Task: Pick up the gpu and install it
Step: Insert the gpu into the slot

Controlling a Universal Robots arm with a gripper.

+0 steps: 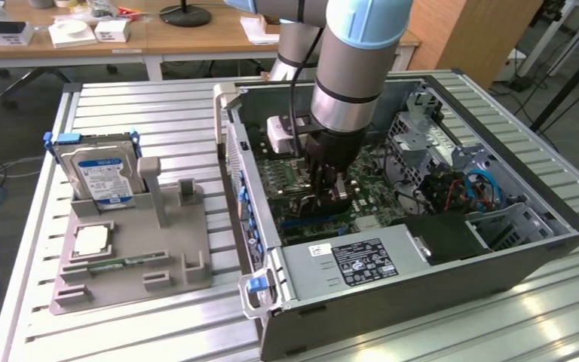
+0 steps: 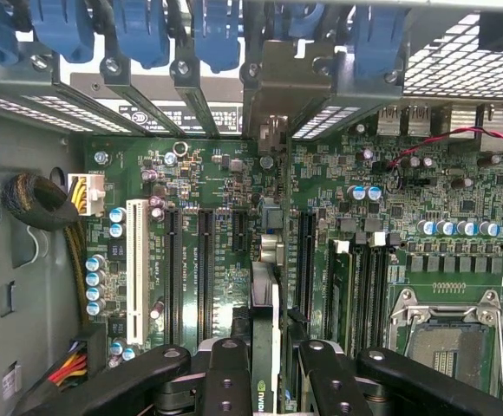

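A: Arm [image 1: 355,68], where?

B: Hangs down into the open computer case [image 1: 531,249]. The case lies on its side on the slatted metal worktop [image 1: 118,105].

A: Fingers [image 2: 225,373]?

B: Clenched on the gpu [image 2: 265,295], one on each side of the card.

A: And the card itself?

B: Inside the case, edge-on over the green motherboard [image 2: 208,173]. It runs parallel with the long black expansion slots [image 2: 204,269], far end toward the rear bracket openings. Cannot tell if its lower edge sits in a slot.

A: Anything outside the case?

B: Grey holder tray [image 1: 129,279] just beside it, on the exterior view's left. Hard drive [image 1: 96,175] with a blue-white label stands upright in it. A square chip [image 1: 90,240] and a narrow green memory stick [image 1: 118,264] lie flat in front.
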